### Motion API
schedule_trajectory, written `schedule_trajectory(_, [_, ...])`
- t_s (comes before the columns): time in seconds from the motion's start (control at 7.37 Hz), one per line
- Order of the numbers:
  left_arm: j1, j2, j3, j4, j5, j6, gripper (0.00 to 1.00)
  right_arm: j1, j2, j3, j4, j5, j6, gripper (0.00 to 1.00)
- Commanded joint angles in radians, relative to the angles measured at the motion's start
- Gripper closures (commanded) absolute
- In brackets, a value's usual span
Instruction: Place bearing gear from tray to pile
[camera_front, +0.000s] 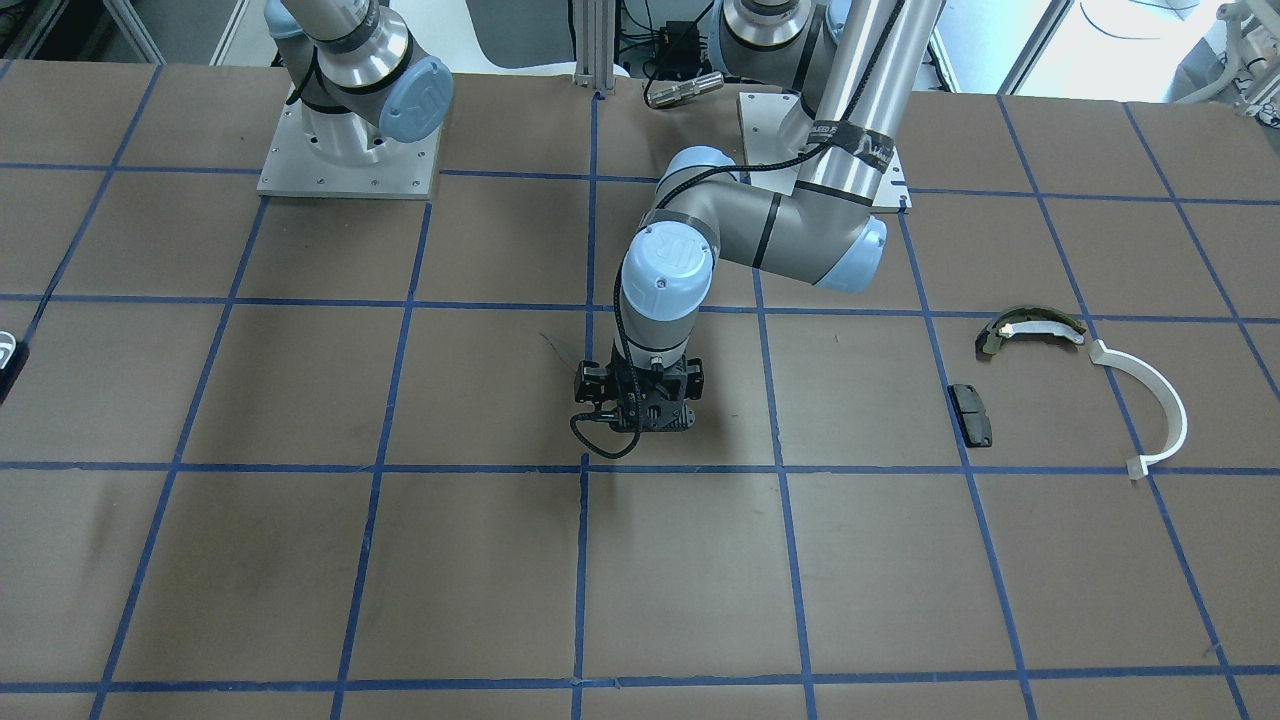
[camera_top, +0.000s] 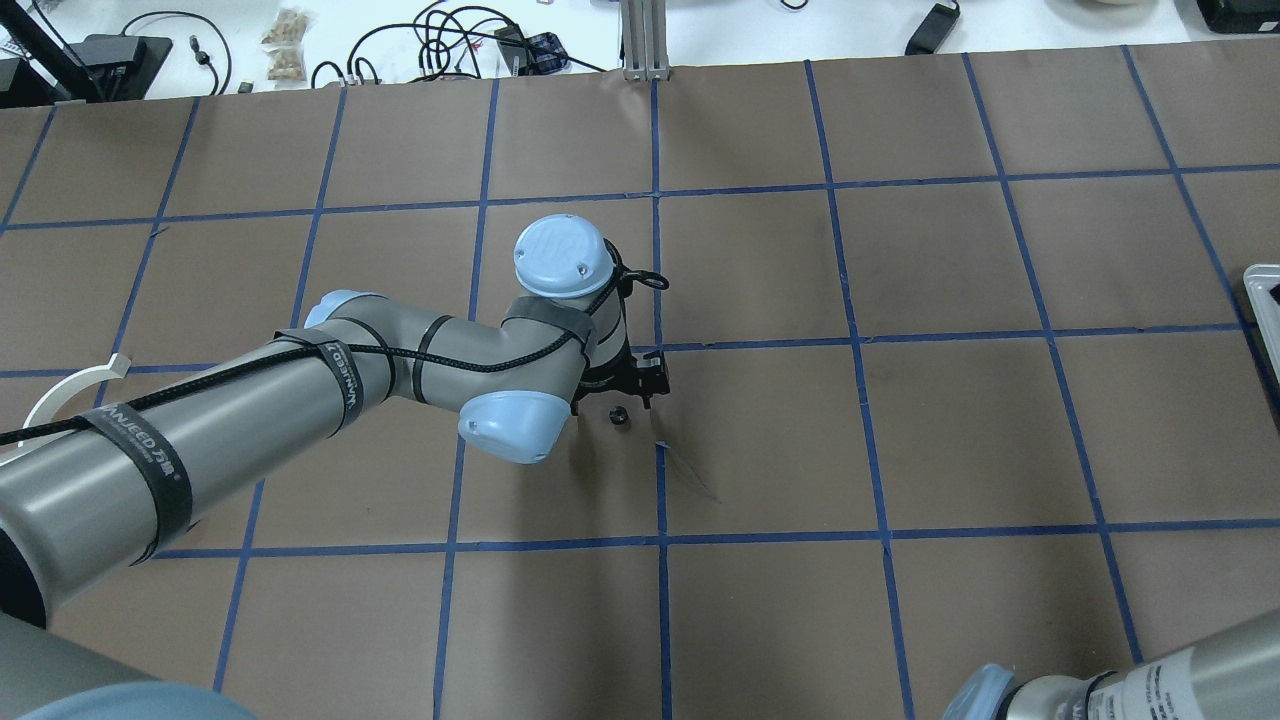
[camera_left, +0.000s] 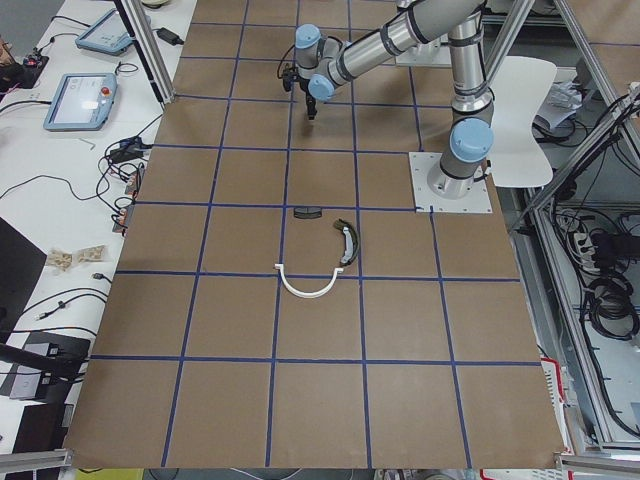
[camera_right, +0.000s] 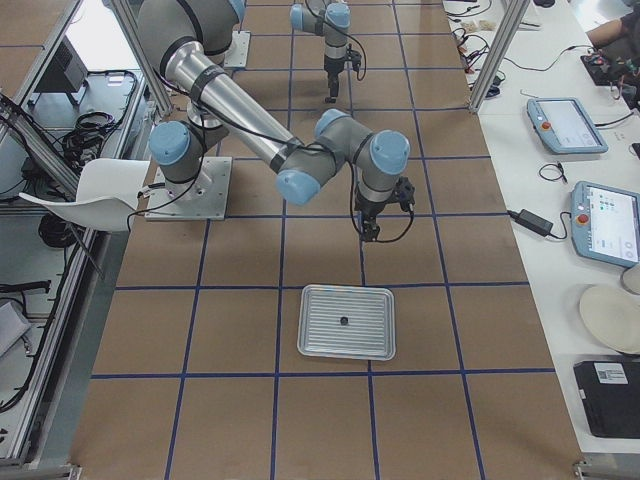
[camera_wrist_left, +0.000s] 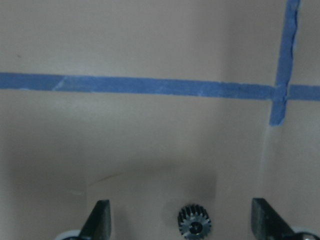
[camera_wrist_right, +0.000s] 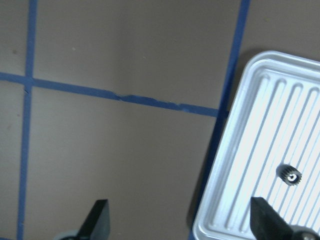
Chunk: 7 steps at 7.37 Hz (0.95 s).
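Fingers (camera_wrist_left: 100, 222) of the left gripper (camera_front: 643, 415) stand spread over mid-table (camera_front: 400, 560), and a small gear (camera_wrist_left: 195, 226) lies on the brown paper between them, touching neither. Wide bare paper runs from there to the pile (camera_left: 345, 243), well apart on the robot's left: olive-and-white shoe piece (camera_front: 1030, 328), white arc (camera_front: 1150, 400), black pad (camera_front: 970, 413). Right gripper (camera_wrist_right: 182, 220) hangs spread just off the tray (camera_wrist_right: 260, 150) edge. A second gear (camera_wrist_right: 289, 175) sits inside, clear of the rim.

Robotics lab, as shown by: brown table (camera_front: 300, 560) gridded with blue tape (camera_front: 580, 580), arms (camera_front: 760, 225) bolted on metal plates (camera_front: 300, 182), teach pendants (camera_right: 567, 125) and cables (camera_top: 440, 35) laid on white side bench (camera_right: 520, 170), aluminium framing (camera_right: 492, 50) alongside.
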Motion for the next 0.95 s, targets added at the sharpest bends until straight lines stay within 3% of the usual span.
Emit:
schedule_trajectory(0.0, [-0.004,-0.003,-0.002,-0.001,0.014,0.0,0.72,-0.075,0.111,-0.004,-0.193,-0.007,-0.106,0.0])
schedule_trajectory(0.14, [-0.004,-0.002,-0.002,-0.002,0.013,0.0,0.92,-0.077,0.168,-0.005,-0.267,-0.01,-0.108,0.0])
schedule_trajectory(0.27, [-0.007,-0.002,-0.002,-0.002,0.013,0.0,1.0,-0.077,0.19,-0.008,-0.273,-0.008,-0.103,0.0])
schedule_trajectory(0.81, [0.03,0.038,0.028,-0.023,0.013,0.022,1.0,-0.104,0.242,-0.004,-0.293,-0.033,-0.105,0.12])
